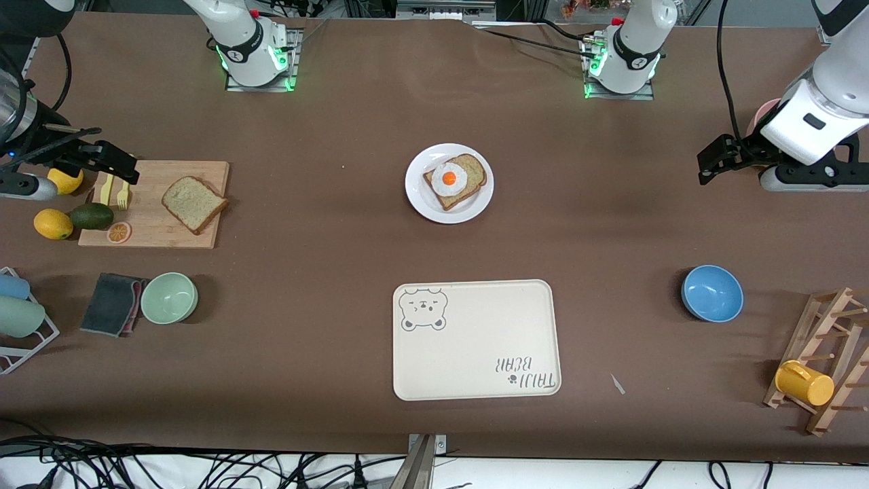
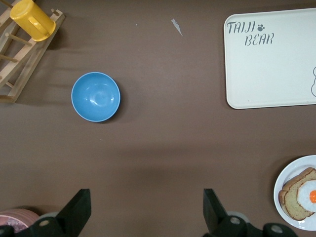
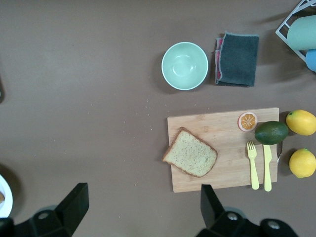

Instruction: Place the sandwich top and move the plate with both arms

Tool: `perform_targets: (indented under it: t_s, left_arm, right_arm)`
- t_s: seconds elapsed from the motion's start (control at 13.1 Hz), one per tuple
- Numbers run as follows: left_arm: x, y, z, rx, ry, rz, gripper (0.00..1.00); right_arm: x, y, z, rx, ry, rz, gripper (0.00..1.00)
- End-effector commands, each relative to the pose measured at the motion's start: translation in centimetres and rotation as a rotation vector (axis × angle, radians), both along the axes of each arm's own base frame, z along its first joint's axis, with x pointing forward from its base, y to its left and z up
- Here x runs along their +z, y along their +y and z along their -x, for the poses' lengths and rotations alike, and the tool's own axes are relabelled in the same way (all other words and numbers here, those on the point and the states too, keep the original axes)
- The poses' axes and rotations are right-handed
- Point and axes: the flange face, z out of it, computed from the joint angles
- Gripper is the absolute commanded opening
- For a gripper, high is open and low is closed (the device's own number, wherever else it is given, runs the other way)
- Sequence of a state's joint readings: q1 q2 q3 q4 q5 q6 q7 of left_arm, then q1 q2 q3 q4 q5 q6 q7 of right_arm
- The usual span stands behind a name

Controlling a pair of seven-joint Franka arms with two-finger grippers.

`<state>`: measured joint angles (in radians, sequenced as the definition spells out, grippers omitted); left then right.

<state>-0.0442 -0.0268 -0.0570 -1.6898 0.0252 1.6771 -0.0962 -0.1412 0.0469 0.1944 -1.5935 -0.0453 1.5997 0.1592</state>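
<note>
Front view: sandwich top on cutting board.

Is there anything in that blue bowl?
Empty. The blue bowl shows only its bare blue inside.

The cream tray bore the words "TAIJI BEAR" with a paw print in one corner and a drawn bear face in another

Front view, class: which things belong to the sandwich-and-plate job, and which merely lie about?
Job: sandwich top on the cutting board; plate with egg slice; left gripper; right gripper.
Lying about: bear tray, blue bowl, green bowl, cloth, lemons, avocado, yellow mug.
</note>
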Motion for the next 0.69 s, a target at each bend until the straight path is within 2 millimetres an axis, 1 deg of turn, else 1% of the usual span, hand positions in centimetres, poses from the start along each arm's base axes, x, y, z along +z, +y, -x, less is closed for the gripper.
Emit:
perform_targets:
  t_s: [0.0, 0.08, 0.23, 0.61]
  left_arm:
    - [0.40, -0.36, -0.48, -0.034, 0.026, 0.001, 1.00]
    - [0.42, -0.23, -0.83, -0.032, 0.037, 0.004, 1.00]
    - [0.36, -0.06, -0.63, -0.020, 0.054, 0.029, 1.00]
    - [0.17, -0.48, -0.65, -0.030, 0.059, 0.028, 1.00]
  right_arm:
    - [0.51, 0.13, 0.02, 0.011, 0.008, -0.016, 1.00]
    - [0.52, 0.10, 0.00, 0.011, 0.006, -0.013, 1.00]
    - [0.53, 0.18, -0.02, 0.011, 0.005, -0.013, 1.00]
    - [0.52, 0.29, 0.01, 0.011, 0.006, -0.014, 1.00]
